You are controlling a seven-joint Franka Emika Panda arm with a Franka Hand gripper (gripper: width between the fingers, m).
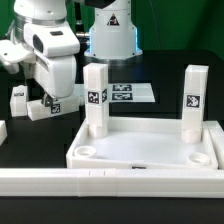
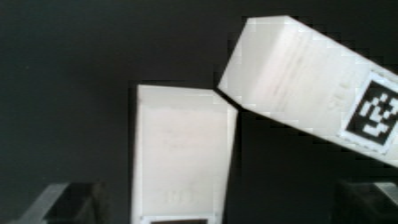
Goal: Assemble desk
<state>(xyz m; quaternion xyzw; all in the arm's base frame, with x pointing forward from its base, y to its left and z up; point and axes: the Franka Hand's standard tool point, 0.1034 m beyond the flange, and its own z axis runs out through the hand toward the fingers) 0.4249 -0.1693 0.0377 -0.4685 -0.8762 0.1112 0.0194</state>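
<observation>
- My two-finger gripper (image 2: 214, 205) hangs with jaws spread over a loose white plastic post leg (image 2: 185, 150), pinching nothing.
- The white rimmed desk top (image 1: 150, 150) carries two upright legs (image 1: 95, 97).
- Risk, I think: another tagged leg (image 2: 317, 88) lies against this one, so closing may push both crooked.

Desk top (image 1: 140, 150), white and rimmed, lay flat, rim up. One tagged leg (image 1: 96, 98) stood upright in its far socket at the exterior view's left, another leg (image 1: 193, 100) at the right. Off the top, a tagged leg (image 2: 187, 150) lay flat with a tilted leg (image 2: 320, 85) beside it, corners seemingly touching.
</observation>
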